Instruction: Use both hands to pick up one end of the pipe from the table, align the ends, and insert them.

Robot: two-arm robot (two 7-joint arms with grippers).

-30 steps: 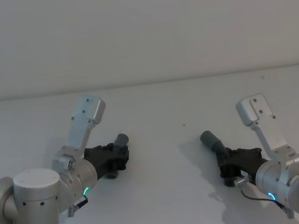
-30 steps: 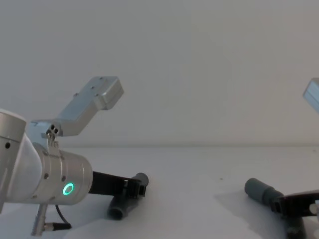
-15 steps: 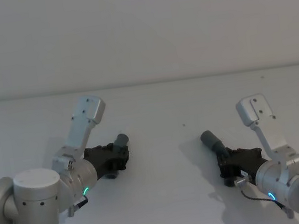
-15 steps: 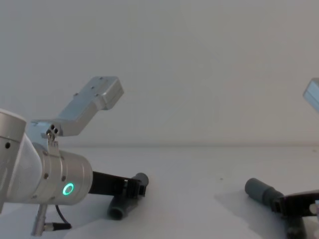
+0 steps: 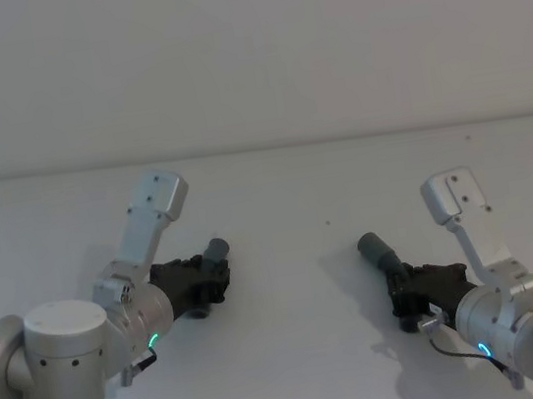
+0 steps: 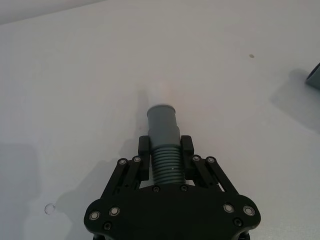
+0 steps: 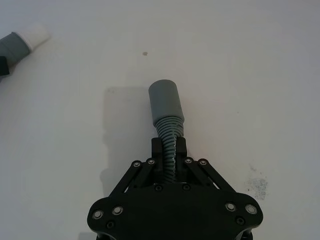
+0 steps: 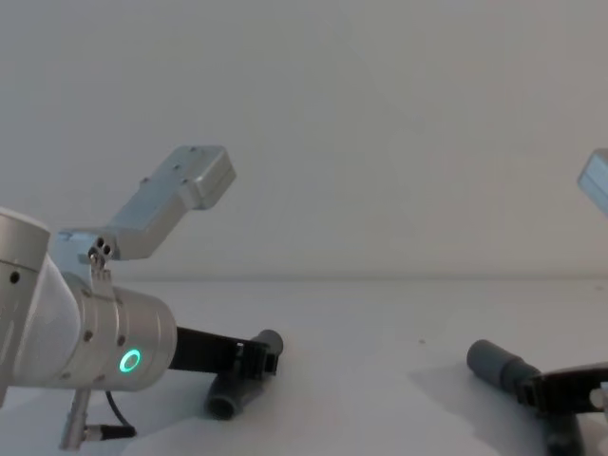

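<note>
The pipe lies on the white table [image 5: 298, 354] as two ribbed dark-grey pieces. My left gripper [image 6: 165, 146] is shut on the ribbed hose of the left piece [image 5: 208, 277], just behind its grey cuff [image 6: 162, 120], which points toward the table's middle. That end's white spigot [image 7: 36, 34] appears in the right wrist view. My right gripper [image 7: 169, 146] is shut on the ribbed hose of the right piece [image 5: 397, 280], behind its smooth grey cuff [image 7: 166, 102]. In the chest view the left piece [image 8: 236, 388] slopes down to the table and the right cuff [image 8: 494, 363] angles upward. The two ends stand well apart.
A bare stretch of white table separates the cuffs, marked by one small dark speck [image 5: 327, 222]. The table's far edge [image 5: 259, 146] meets a plain pale wall. Each arm's silver camera bracket [image 5: 155, 215] rises above its gripper.
</note>
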